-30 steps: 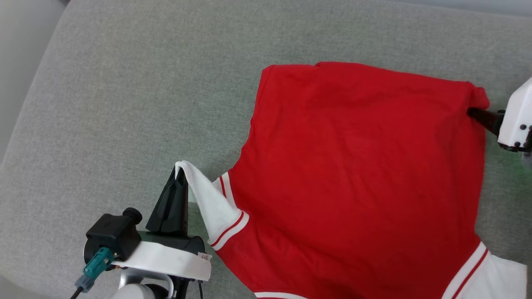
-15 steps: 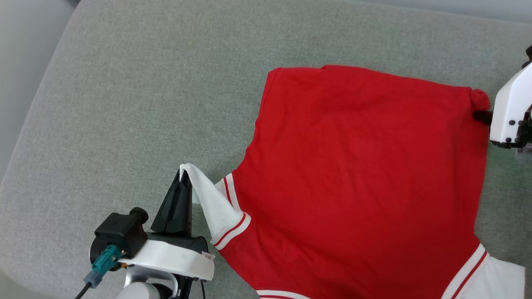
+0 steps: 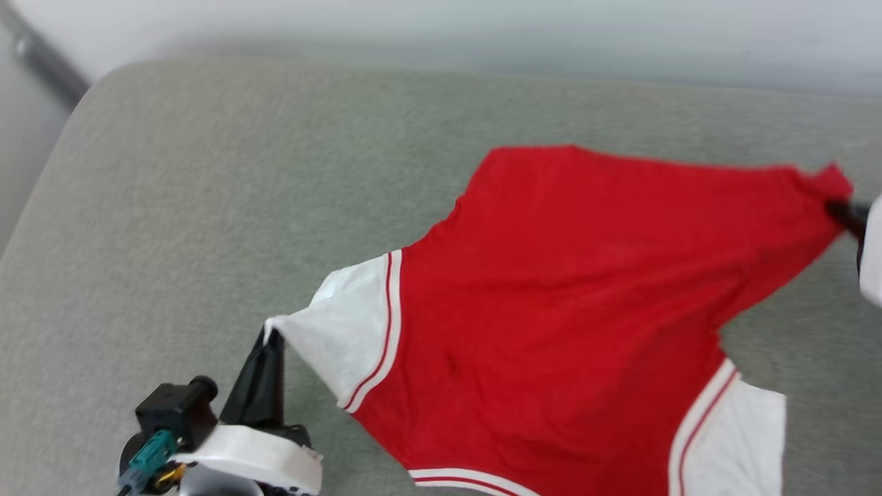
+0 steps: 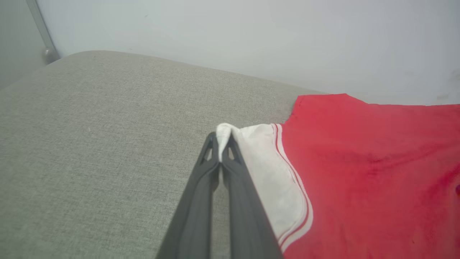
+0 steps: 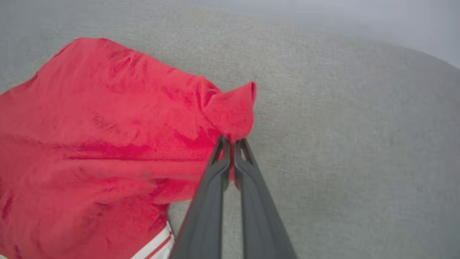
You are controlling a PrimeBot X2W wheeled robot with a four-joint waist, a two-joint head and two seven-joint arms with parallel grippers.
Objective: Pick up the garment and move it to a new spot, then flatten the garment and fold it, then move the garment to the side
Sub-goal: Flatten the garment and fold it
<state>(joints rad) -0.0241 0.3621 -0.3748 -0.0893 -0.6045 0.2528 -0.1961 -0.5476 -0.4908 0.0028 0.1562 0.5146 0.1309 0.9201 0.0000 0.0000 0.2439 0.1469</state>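
The garment (image 3: pixel 572 296) is a red jersey with white sleeve panels and red-and-white stripe trim, stretched over the grey cushion (image 3: pixel 207 207). My left gripper (image 3: pixel 273 337) is shut on the tip of the white sleeve (image 4: pixel 222 131) at the lower left. At the right edge my right gripper (image 3: pixel 837 207) is shut on a red corner (image 5: pixel 233 115) of the hem, which bunches above the fingertips. The cloth is pulled taut between the two grips. The other white sleeve (image 3: pixel 744 441) lies at the lower right. No number print shows.
The grey cushion has a rounded far edge with a pale wall (image 3: pixel 441 27) behind it. A dark strip (image 3: pixel 41 62) runs down at the far left. Bare cushion stretches to the left of the garment (image 4: pixel 359 172).
The head camera has tilted up, so the wall now shows. My right gripper has shut on the red hem corner. The left sleeve is pulled out flat and the cloth stretched taut.
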